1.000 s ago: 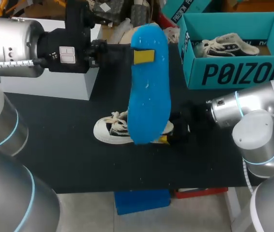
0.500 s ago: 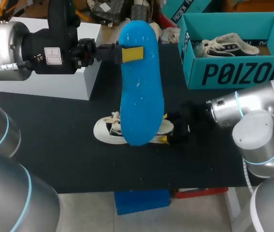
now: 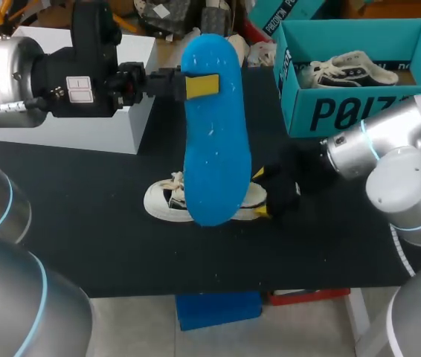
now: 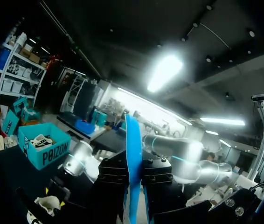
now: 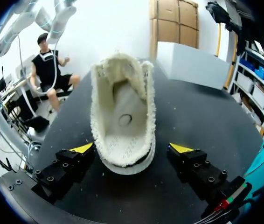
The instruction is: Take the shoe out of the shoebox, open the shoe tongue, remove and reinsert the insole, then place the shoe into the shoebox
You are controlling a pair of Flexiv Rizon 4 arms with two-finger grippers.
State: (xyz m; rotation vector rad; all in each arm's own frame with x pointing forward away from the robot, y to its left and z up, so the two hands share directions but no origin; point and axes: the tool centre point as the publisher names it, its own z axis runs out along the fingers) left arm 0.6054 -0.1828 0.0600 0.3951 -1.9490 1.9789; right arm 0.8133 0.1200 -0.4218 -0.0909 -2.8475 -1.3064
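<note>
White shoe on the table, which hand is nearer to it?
Right. The right hand sits open at the heel of the shoe, straddling it. The left hand hangs above the table, gripping the blue insole.

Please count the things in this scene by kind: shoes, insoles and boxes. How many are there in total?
Shoes: 2 (loose shoe, boxed shoe)
Insoles: 1 (blue insole)
Boxes: 2 (teal shoebox, white box)
Total: 5
</note>
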